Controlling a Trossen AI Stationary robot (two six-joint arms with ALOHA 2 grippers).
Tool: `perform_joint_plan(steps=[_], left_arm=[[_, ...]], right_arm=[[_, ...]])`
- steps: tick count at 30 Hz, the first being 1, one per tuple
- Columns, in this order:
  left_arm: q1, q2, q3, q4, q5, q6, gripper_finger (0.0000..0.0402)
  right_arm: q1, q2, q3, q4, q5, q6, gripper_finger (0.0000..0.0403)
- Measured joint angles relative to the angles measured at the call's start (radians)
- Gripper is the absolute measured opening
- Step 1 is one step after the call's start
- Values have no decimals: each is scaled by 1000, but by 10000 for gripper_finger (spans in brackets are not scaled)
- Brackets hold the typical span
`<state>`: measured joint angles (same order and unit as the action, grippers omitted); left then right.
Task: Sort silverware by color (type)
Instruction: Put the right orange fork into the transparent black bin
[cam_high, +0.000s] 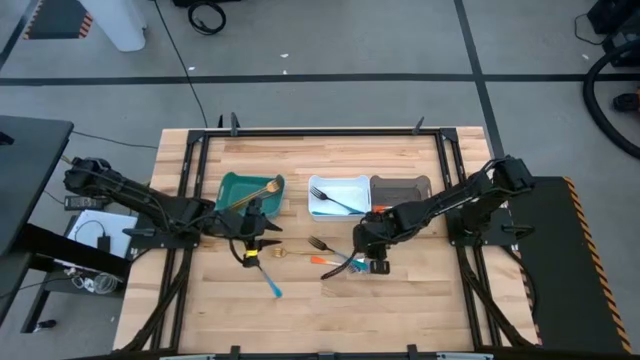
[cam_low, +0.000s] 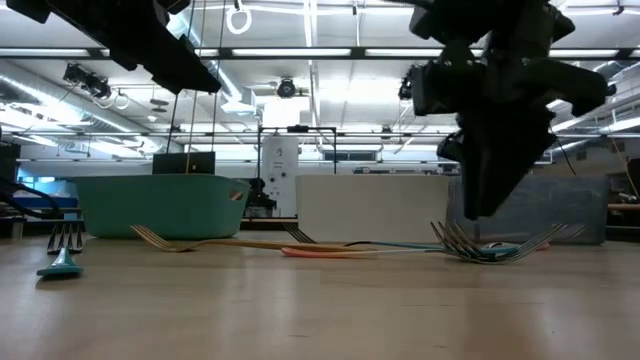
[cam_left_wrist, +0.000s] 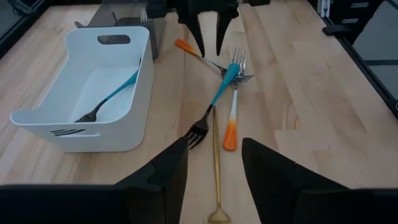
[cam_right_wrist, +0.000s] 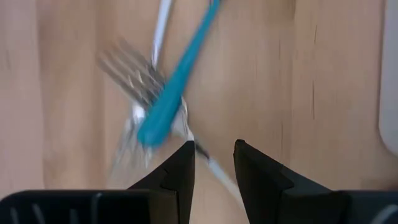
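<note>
The right gripper (cam_high: 372, 262) hangs parted and empty over the crossed forks (cam_high: 340, 262) mid-table, seemingly to pick one, while the left gripper (cam_high: 250, 247), also parted and empty, waits by the teal bin (cam_high: 232, 188).

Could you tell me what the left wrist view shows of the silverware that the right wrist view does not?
Only the left wrist view shows the white bin with a blue-handled fork lying in it, an orange-handled fork, a thin gold utensil on the table, and the right gripper hanging above the pile. Only the right wrist view shows, close up, silver tines lying beneath the blue handle. Both share the blue-handled fork in the pile and the wooden table.
</note>
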<state>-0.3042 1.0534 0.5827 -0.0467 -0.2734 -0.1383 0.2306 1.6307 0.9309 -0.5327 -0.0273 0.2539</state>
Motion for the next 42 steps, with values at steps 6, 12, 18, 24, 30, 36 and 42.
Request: perform_joint_plan(steps=[6,12,18,24,30,36,42], left_arm=[[0,0,0,-1,-2,0,160],[0,0,0,-4,-2,-1,160],[0,0,0,-10,-1,-4,160],[0,0,0,-20,-1,-4,160],[0,0,0,-26,-1,2,160],[0,0,0,-28,-1,8,160],[0,0,0,-33,-1,28,160]], right_arm=[[-5,84,89,-120,-2,-124,118],[-5,196,195,-258,-2,-264,118],[-5,267,266,-312,-1,-336,118],[-5,294,274,-318,-11,-363,103],[-5,289,271,-321,-25,-362,37],[-5,294,273,-327,-24,-356,17],[-5,300,332,-437,-17,-339,17]])
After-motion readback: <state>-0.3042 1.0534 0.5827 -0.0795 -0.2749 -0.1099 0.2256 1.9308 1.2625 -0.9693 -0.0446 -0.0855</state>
